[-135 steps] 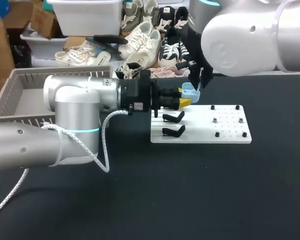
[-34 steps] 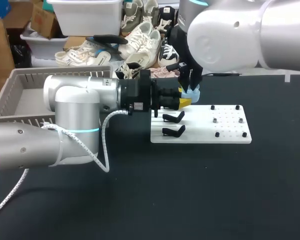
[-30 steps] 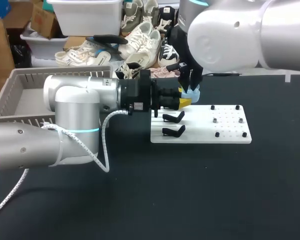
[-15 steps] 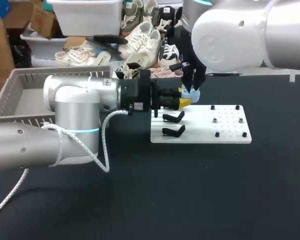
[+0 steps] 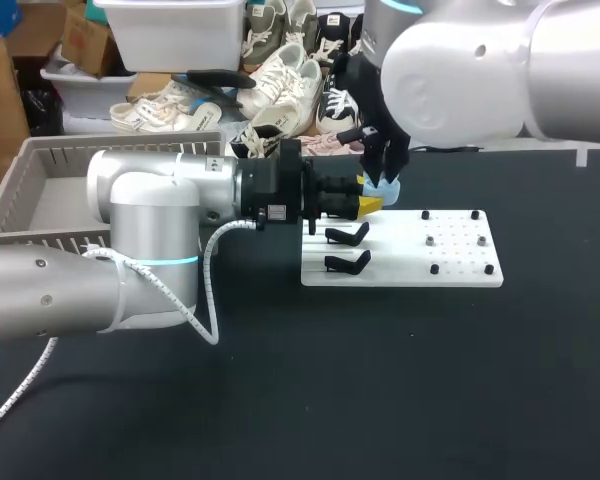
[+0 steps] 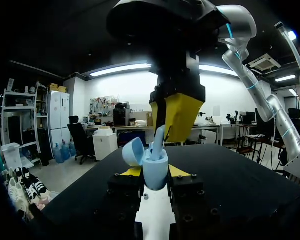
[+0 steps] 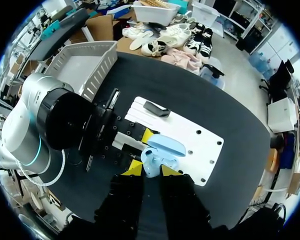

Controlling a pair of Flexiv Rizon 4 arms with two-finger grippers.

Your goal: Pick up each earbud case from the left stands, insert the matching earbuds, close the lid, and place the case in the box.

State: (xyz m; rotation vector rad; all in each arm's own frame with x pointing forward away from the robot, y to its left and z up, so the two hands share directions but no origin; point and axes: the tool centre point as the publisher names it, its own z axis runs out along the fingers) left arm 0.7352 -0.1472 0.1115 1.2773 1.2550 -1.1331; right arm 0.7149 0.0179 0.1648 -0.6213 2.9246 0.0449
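My left claw (image 6: 155, 173) is pinching the pale blue earbud case (image 6: 155, 169) from both sides. The case stands upright between its yellow tips, with the lid (image 6: 133, 151) swung open to one side. My right claw (image 6: 173, 116) hangs straight above the case and is pressed together on a pale blue earbud (image 6: 159, 141), whose stem runs from its tips down into the open case.

The head view puts all this at the upper middle of the frame. There the left arm reaches in level from the left and the right arm drops in from the upper right. The case itself is only a small blue patch there, mostly hidden behind the right fingers. It shows just above the middle of the far edge of the white board (image 5: 460, 262), and the two black stands (image 5: 347, 236) sit just below it in the frame. The grey box (image 5: 40, 180) lies at the upper left, well apart.

Only the right wrist view looks down into the case, showing the lid lying ahead of its own tips.
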